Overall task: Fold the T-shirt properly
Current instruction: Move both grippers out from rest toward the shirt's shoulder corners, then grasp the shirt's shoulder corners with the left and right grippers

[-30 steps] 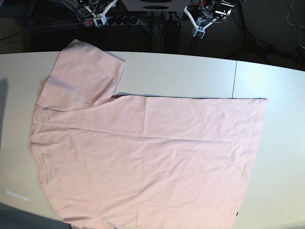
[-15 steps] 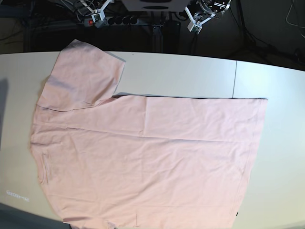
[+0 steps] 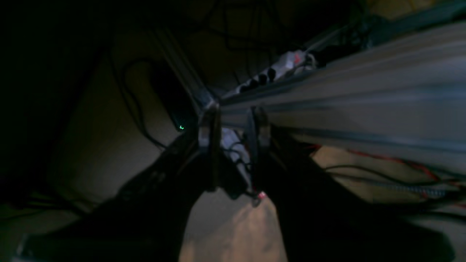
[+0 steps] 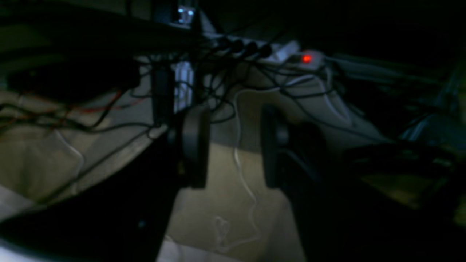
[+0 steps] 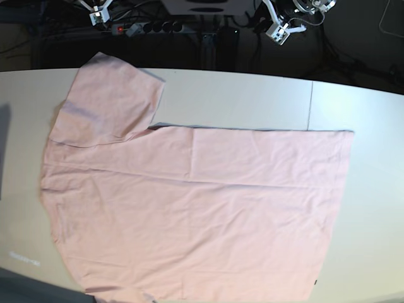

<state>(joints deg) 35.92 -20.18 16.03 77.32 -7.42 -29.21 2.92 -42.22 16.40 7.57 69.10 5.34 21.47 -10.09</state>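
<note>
Currently the T-shirt (image 5: 189, 202) lies flat and plain side up across the white table (image 5: 252, 98), its collar end toward the table's left edge, its hem toward the right, one sleeve spread toward the far-left corner and the near side running off the near edge. Both arms sit high beyond the far edge: the left gripper (image 3: 233, 127) shows a narrow gap between its jaws and holds nothing, while the right gripper (image 4: 235, 145) stands wider apart, also empty. A good first fold probably means each gripper pinching only one layer at matching points and carrying the cloth evenly. A power strip (image 5: 154, 27) and tangled cables (image 4: 233, 83) fill the dark room behind.
</note>
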